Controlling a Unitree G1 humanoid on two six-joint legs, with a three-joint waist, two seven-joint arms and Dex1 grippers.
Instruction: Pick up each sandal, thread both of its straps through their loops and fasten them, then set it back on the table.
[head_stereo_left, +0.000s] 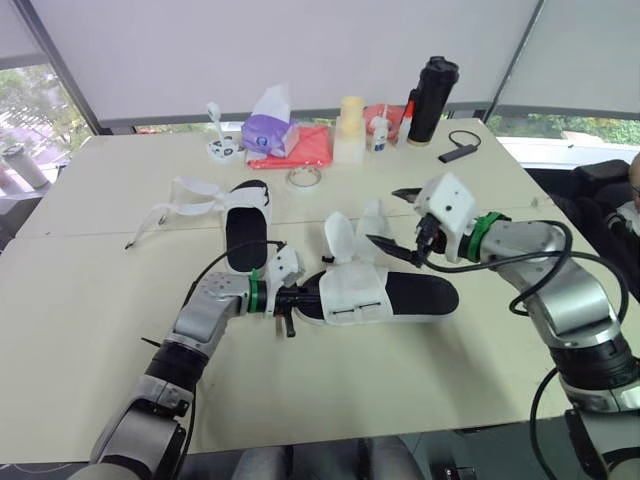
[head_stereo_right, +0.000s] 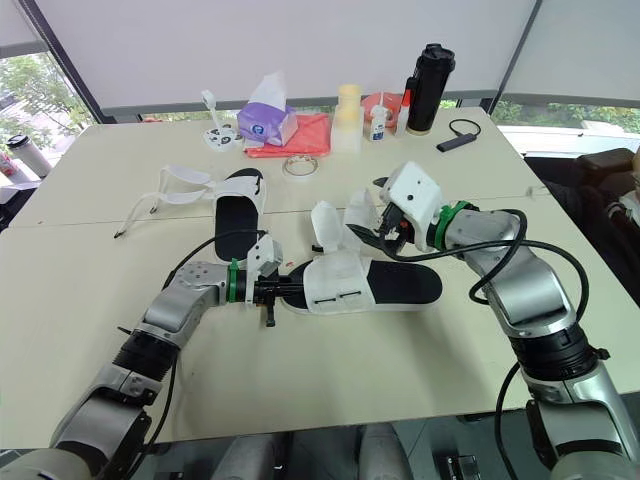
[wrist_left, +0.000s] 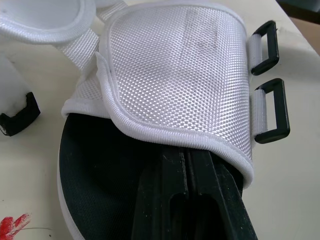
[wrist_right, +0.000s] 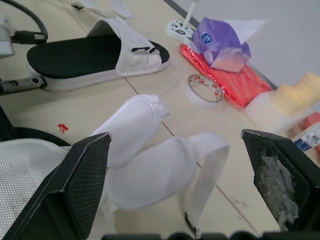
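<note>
**Near sandal pinned for strap threading**

The near sandal (head_stereo_left: 400, 295) lies flat on the table, with both straps (wrist_right: 150, 165) unfastened and standing up at its far side. The left gripper (head_stereo_left: 292, 298), fingers pressed together, is tucked under the upper at its left end, probably to steady it. The right gripper (head_stereo_left: 385, 216) hangs over the straps, spread wide and grasping nothing. Well behind the near sandal, a tissue pack (head_stereo_left: 265, 132) shows one tissue pulled up, and a capped bottle (head_stereo_left: 432, 100) hides its contents

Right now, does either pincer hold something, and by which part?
Right pincer is open, holding nothing. Left pincer, shut, is tucked under the sandal's upper at the toe; grip uncertain.
</note>
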